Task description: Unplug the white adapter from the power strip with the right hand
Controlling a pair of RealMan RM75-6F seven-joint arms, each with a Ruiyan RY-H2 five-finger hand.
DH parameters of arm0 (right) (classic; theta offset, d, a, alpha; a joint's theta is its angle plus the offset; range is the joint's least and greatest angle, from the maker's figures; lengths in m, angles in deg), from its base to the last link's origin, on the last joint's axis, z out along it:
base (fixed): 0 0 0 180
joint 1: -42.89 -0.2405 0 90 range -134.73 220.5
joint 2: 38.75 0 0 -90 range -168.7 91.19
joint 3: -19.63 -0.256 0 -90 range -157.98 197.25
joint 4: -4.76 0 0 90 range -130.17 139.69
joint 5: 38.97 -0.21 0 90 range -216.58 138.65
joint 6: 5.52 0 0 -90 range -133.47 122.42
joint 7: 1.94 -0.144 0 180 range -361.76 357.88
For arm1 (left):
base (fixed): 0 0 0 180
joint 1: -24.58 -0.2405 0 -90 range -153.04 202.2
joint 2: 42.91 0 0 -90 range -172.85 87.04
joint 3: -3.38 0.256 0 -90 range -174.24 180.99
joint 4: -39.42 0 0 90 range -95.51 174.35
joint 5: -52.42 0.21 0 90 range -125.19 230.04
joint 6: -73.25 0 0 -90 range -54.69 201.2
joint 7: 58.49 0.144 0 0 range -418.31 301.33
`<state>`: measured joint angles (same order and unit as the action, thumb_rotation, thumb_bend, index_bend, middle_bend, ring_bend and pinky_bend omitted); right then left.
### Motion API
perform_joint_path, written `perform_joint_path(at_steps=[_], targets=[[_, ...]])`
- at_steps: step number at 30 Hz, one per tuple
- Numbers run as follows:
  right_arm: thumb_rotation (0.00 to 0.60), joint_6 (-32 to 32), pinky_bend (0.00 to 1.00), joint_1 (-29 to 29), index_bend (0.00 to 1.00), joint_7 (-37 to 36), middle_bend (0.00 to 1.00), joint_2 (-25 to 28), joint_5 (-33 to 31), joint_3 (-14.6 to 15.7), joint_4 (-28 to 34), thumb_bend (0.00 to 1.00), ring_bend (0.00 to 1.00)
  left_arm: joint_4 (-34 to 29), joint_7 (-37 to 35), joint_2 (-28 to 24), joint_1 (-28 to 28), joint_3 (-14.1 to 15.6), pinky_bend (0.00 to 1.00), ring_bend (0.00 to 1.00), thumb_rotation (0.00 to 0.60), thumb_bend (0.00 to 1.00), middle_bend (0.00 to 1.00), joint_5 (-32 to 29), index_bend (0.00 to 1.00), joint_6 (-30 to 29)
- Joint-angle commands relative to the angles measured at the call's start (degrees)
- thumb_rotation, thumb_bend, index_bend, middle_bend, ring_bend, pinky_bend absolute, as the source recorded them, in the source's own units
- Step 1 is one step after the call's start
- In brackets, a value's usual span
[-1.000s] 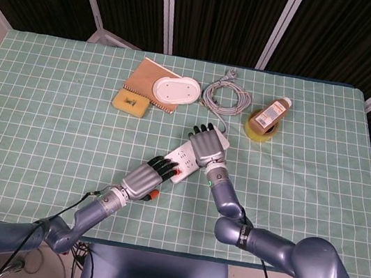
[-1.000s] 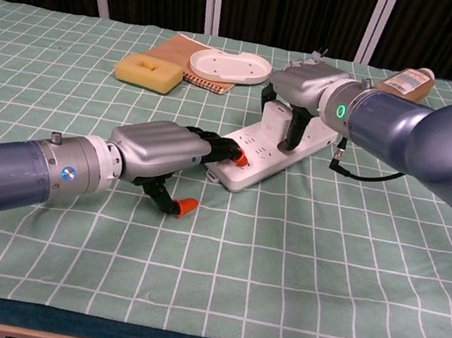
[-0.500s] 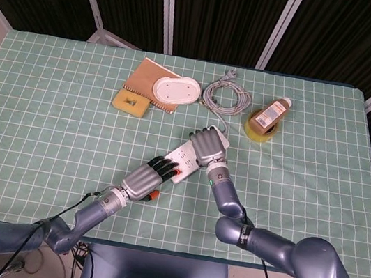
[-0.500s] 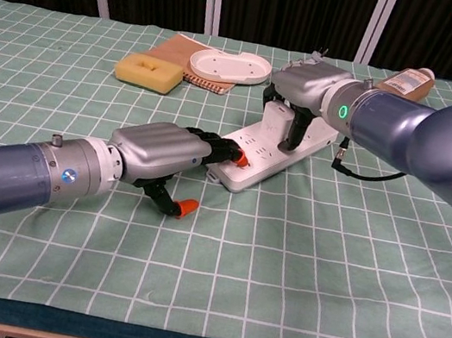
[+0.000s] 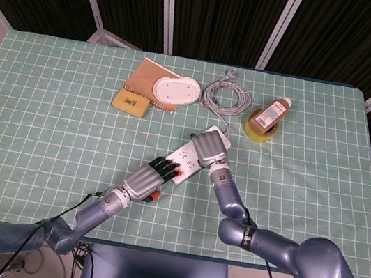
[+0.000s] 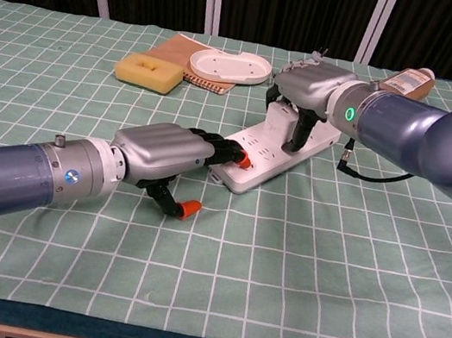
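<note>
Both hands on power strip [image 6: 278,148], right hand [image 6: 309,87] gripping adapter [image 6: 284,125]

At eleven o'clock on the green checked cloth [image 5: 50,103]: brown notebook [image 5: 147,76] under a white oval dish [image 5: 176,90], yellow sponge [image 5: 130,102] just beside. Toward twelve, coiled grey cable [image 5: 225,97]. At one o'clock, brown bottle [image 5: 274,112] lying on a tape roll [image 5: 259,129]
</note>
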<state>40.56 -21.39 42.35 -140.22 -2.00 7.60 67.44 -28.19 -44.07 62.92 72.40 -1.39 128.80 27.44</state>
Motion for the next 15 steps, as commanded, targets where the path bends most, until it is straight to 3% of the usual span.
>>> perform_joint_path(at_steps=[1, 15], targets=[[0.600, 0.2, 0.61, 0.0, 0.78, 0.2, 0.54, 0.4, -0.1, 0.0, 0.8, 0.76, 0.52, -0.1, 0.2, 0.2, 0.1, 0.0, 0.14, 0.03, 0.600, 0.40, 0.08, -0.2, 0.12, 0.2], [0.600, 1.5, 0.57, 0.0, 0.79, 1.2, 0.54, 3.0, -0.3, 0.5, 5.9, 0.76, 0.52, -0.8, 2.0, 0.3, 0.7, -0.3, 0.15, 0.03, 0.600, 0.40, 0.08, -1.7, 0.12, 1.3]])
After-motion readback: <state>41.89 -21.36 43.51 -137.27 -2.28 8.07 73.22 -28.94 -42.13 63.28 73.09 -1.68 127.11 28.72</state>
